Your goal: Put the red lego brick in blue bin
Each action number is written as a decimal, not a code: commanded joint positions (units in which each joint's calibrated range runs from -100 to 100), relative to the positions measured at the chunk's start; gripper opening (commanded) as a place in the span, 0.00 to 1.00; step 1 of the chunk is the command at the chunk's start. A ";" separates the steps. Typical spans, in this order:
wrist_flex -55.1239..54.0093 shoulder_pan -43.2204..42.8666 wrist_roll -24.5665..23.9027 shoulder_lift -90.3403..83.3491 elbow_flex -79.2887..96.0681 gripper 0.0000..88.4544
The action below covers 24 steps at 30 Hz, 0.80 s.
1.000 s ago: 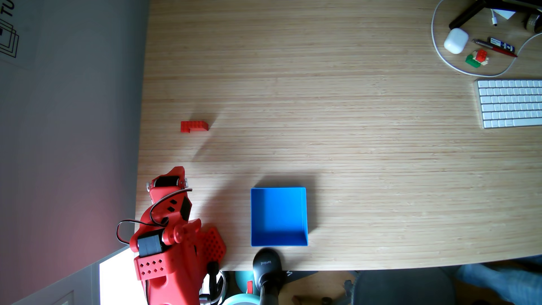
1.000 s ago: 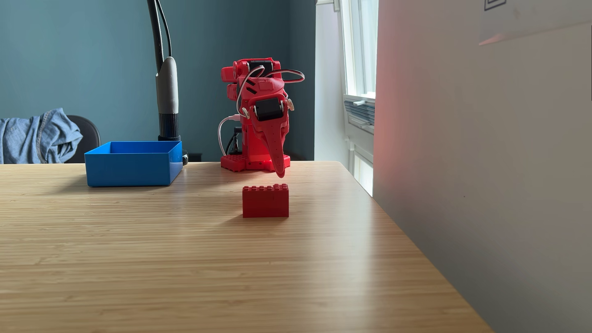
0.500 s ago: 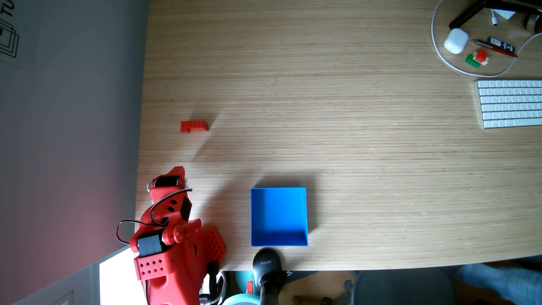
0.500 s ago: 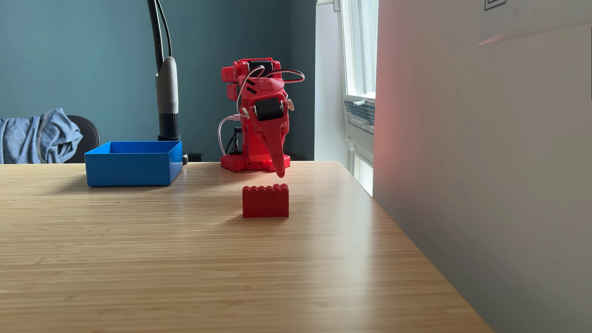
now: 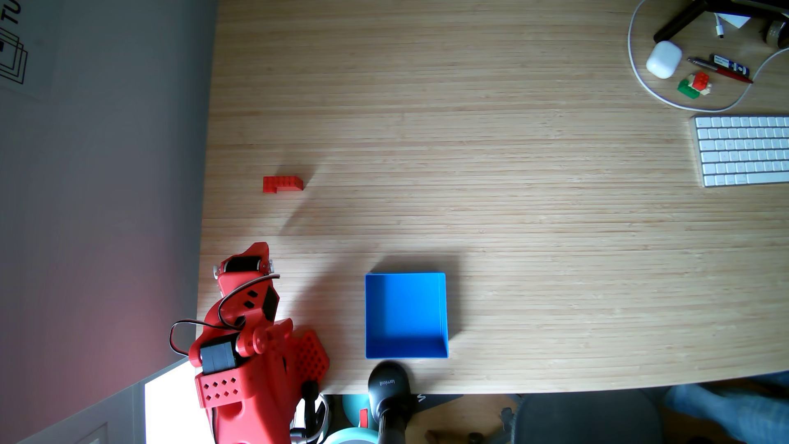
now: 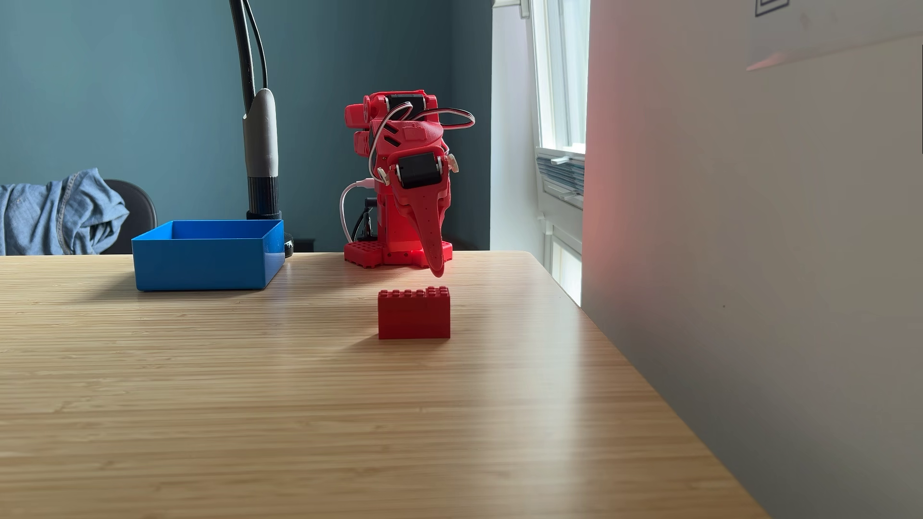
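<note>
The arm sat folded over its base at the desk (image 5: 512,170) edge, and the gripper (image 6: 437,269) pointed down with its fingers together, clamped on nothing, hanging just above the desk. The brick (image 5: 282,183) stood alone on the wood, well apart from the gripper in the fixed view from above; in the fixed view from the front, the brick (image 6: 414,313) showed a flat, tall face toward the camera with studs on top. The main risk, as I judged it, lay in the brick's shape: its notched side left one end narrower than the other, so fingers closing across the step could twist it or squeeze it out sideways. A closed gripper coming down on it would simply knock it over or push it toward the wall beside the desk. The carry also looked awkward, since the bin (image 5: 405,316) stood off to one side near the arm's base, close to a black lamp foot (image 5: 389,384); a low swing could catch the bin's near wall and shove it. The bin (image 6: 207,262) was empty, its blue floor bare in the fixed view from above, so nothing would block a drop.
</note>
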 commanded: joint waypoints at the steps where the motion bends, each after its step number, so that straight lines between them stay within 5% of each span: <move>1: -0.03 0.14 0.10 -0.43 0.50 0.01; 24: -0.03 -0.08 0.00 -0.35 0.50 0.00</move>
